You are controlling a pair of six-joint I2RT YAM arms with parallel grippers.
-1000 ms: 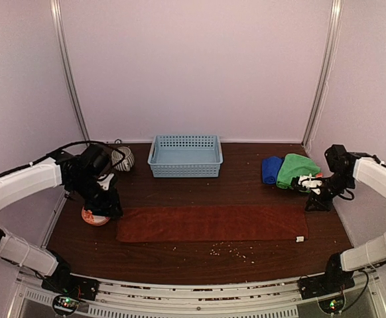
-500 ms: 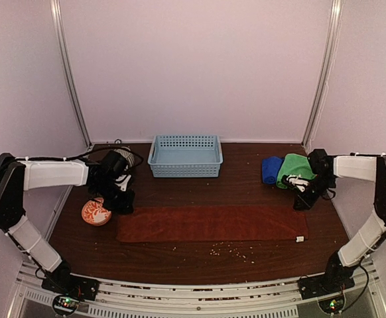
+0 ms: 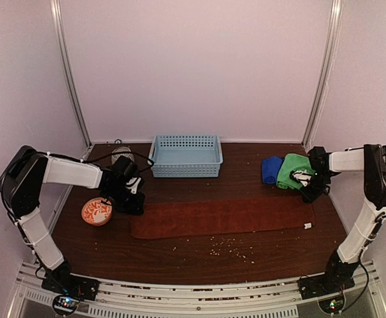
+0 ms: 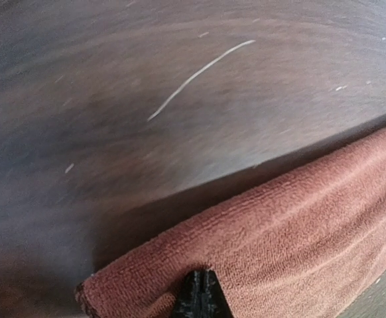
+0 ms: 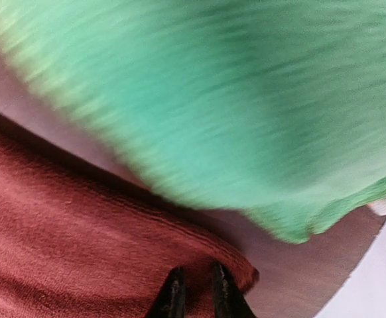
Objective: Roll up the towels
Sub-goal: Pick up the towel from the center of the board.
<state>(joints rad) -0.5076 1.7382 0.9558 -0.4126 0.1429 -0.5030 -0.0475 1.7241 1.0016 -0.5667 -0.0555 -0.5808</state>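
Observation:
A long rust-red towel [image 3: 223,217] lies flat across the middle of the table. My left gripper [image 3: 134,201] sits at its far left corner, and in the left wrist view the gripper [image 4: 199,286] is shut on a pinch of the rust-red towel [image 4: 299,232]. My right gripper [image 3: 307,194] is at the far right corner, its gripper [image 5: 194,283] opening at the edge of the rust-red towel [image 5: 80,232]. A green towel [image 3: 294,169] and a blue towel [image 3: 270,169] lie just behind that corner. The green towel [image 5: 246,99] fills the upper part of the right wrist view.
A light blue lattice basket [image 3: 185,163] stands at the back centre. An orange-and-white bowl [image 3: 97,212] sits left of the left gripper, and a pale patterned object [image 3: 120,153] lies at the back left. Crumbs [image 3: 226,249] dot the wood in front of the towel.
The left gripper moved from above the bowl to the towel's left corner and shut on it. The right gripper closed at the right corner and is now opening. The towel has shifted right and slightly back.

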